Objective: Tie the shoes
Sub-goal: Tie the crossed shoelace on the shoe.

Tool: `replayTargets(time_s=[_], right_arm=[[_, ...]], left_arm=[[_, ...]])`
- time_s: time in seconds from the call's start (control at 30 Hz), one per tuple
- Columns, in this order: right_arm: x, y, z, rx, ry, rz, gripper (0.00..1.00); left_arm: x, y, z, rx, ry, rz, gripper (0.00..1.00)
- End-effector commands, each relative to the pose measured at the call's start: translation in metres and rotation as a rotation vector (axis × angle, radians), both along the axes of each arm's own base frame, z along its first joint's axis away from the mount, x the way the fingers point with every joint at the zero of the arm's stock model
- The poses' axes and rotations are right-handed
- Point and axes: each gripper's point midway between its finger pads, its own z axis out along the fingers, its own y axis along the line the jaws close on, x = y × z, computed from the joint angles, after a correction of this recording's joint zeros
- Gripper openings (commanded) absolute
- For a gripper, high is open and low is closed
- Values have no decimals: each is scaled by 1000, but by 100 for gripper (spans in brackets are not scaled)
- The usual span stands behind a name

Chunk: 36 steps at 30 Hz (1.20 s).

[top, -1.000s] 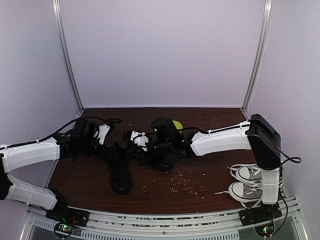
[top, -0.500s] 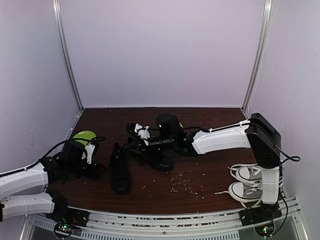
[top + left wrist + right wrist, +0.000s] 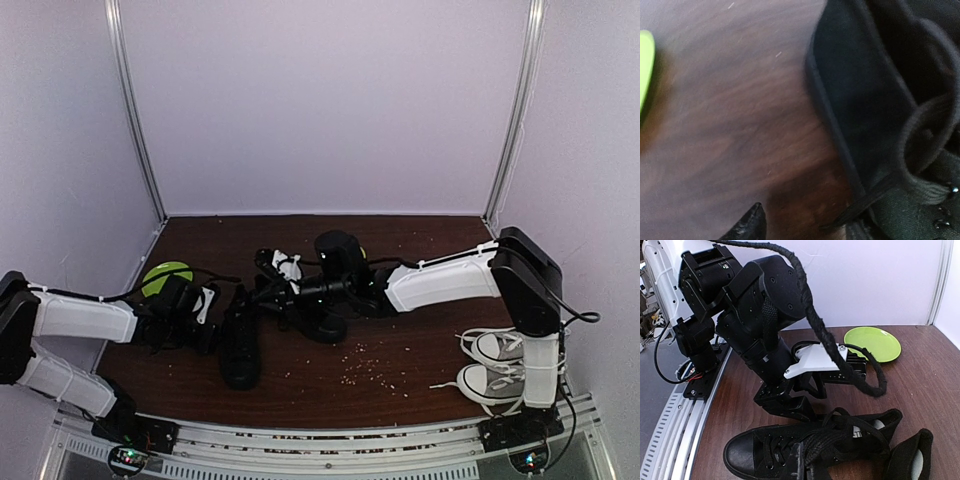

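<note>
From above, my left claw (image 3: 218, 312) sits low at the heel end of a black shoe (image 3: 240, 350). That shoe lies left of the middle of the surface (image 3: 420, 250), toe toward the near edge. The second black shoe (image 3: 318, 322) sits just to its right, near my right claw (image 3: 268, 270). A green plate (image 3: 165, 275) lies by the left edge, and grey-and-white sneakers (image 3: 495, 365) fill the near right corner.

On the left wrist view two fingertips show, one over bare wood beside the shoe's collar. I can't tell how wide that claw stands.

On the right wrist view a black cable (image 3: 810, 315) arcs through the air. My right claw is fully closed; whether it pinches a lace, I can't tell.
</note>
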Motion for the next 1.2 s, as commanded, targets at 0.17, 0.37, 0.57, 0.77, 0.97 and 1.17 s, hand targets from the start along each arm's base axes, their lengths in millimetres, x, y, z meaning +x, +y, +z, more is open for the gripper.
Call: replayTargets(time_s=[0.17,0.37,0.57,0.77,0.97,1.17], right_arm=[[2,-4,11,24,-9,2,0],[15,-23,20,46,8,-71,0],[29,-57,26,42,53,-202,0],[59,-116,-1,38,303,-377,0],[56,-148,-34,-18,474,-445,0],[59,-193,-65,-33,620,-560,0]], left_arm=[[14,-37,15,-99,-76,-167,3],[5,-17,31,-129,-63,-15,0],[-18,38,56,-157,-70,344,0],[-39,83,84,-237,-155,555,0],[-57,131,84,-234,-182,750,0],[-62,159,87,-258,-233,916,0]])
